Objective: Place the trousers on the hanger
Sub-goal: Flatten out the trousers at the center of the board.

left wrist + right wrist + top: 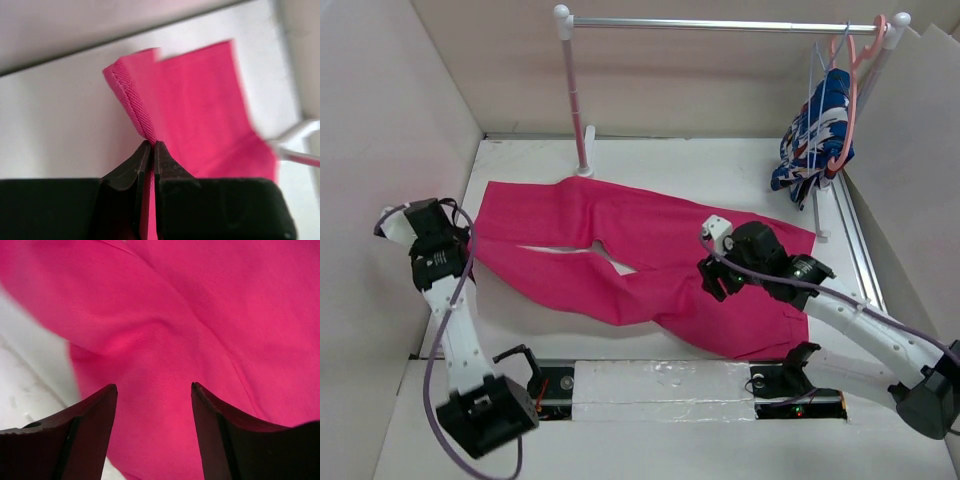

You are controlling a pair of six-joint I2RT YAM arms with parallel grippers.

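**Grasping stage: hem pinched, nothing on the hanger yet**
The trousers [650, 260] lie spread on the worktop [720, 170]. At 9 o'clock the left gripper [151, 145] is clamped on a leg hem. The right gripper [154, 390] hovers over the seat, jaws apart. The hanger [814, 90] hangs at 1 o'clock – next, the right likely needs its own hold.
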